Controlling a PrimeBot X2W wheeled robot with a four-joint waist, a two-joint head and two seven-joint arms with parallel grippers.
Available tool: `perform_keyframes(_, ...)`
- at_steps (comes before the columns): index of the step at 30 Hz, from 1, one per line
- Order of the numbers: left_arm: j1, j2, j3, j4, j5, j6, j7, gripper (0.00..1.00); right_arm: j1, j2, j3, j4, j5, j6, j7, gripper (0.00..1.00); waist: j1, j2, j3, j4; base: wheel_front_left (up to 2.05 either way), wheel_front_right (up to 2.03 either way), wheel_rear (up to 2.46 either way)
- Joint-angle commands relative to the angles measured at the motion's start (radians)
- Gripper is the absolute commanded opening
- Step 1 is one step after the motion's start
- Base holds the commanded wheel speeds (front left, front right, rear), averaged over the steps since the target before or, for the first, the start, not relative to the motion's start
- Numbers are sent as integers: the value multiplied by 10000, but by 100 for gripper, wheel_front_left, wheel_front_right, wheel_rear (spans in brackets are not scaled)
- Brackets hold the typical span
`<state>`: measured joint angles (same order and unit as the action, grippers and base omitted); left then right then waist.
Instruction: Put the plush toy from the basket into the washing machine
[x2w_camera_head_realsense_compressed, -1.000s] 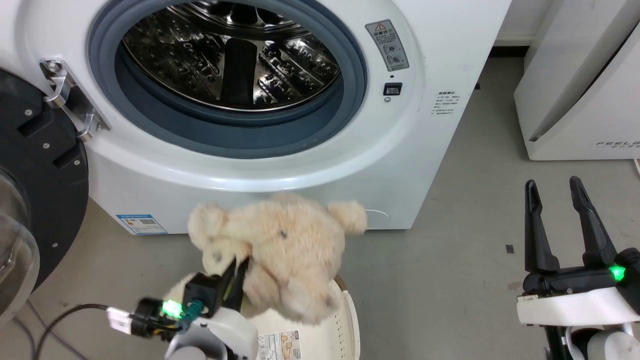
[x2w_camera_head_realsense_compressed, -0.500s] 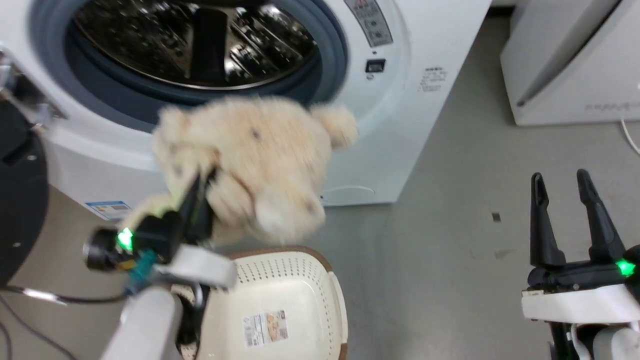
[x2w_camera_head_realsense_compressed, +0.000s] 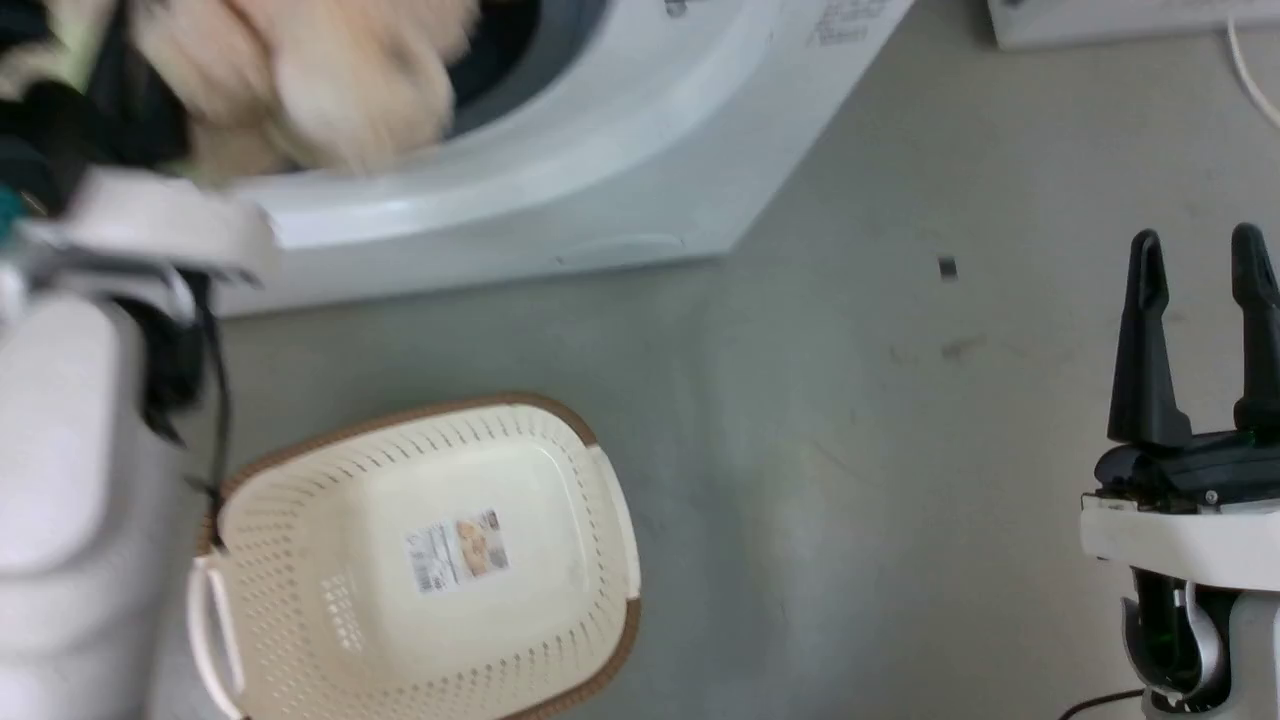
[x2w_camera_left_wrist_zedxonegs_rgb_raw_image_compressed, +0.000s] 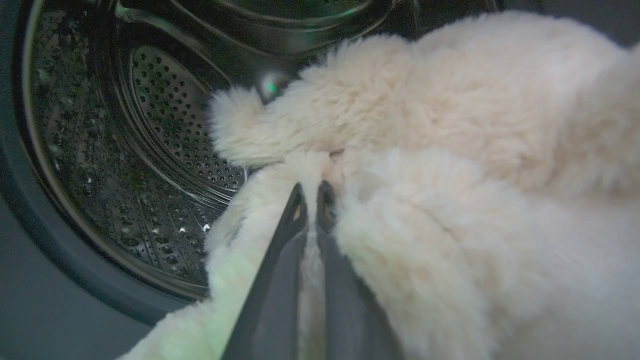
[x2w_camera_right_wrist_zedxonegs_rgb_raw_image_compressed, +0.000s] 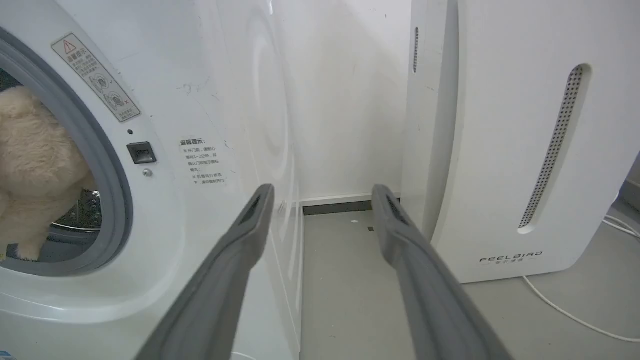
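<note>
The plush toy (x2w_camera_left_wrist_zedxonegs_rgb_raw_image_compressed: 450, 125), seemingly light, soft and floppy, hangs in the washing machine (x2w_camera_head_realsense_compressed: 560, 190) opening, a fur fold pinched in the left gripper (x2w_camera_left_wrist_zedxonegs_rgb_raw_image_compressed: 312, 192) jaws. The right gripper (x2w_camera_head_realsense_compressed: 1197, 240) jaws stand spread.

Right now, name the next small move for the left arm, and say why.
Probably ease the left end effector a little deeper into the washing machine before opening: it is shut on the plush toy, which hangs at the grey door ring, drum just ahead.
</note>
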<state>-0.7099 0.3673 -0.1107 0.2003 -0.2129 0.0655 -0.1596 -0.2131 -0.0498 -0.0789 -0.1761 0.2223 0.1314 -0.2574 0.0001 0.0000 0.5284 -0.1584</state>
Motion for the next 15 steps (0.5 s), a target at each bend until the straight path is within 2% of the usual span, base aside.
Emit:
perform_keyframes(1, -639, 220, 117, 68, 53, -93, 69, 0, -200, -4, 24, -105, 94, -7, -44, 100, -1, 0, 845, -453, 0, 0, 0)
perform_keyframes(10, -4185, 1360, 4, 1522, 620, -477, 1232, 0, -546, -4, 52, -339, 509, -7, -44, 100, -1, 0, 2359, -816, 0, 0, 0)
perform_keyframes(15, -5450, 1775, -308, 2671, 902, -869, 1651, 0, -677, -4, 284, -329, 695, -7, -44, 100, -1, 0, 2809, -1080, 0, 0, 0)
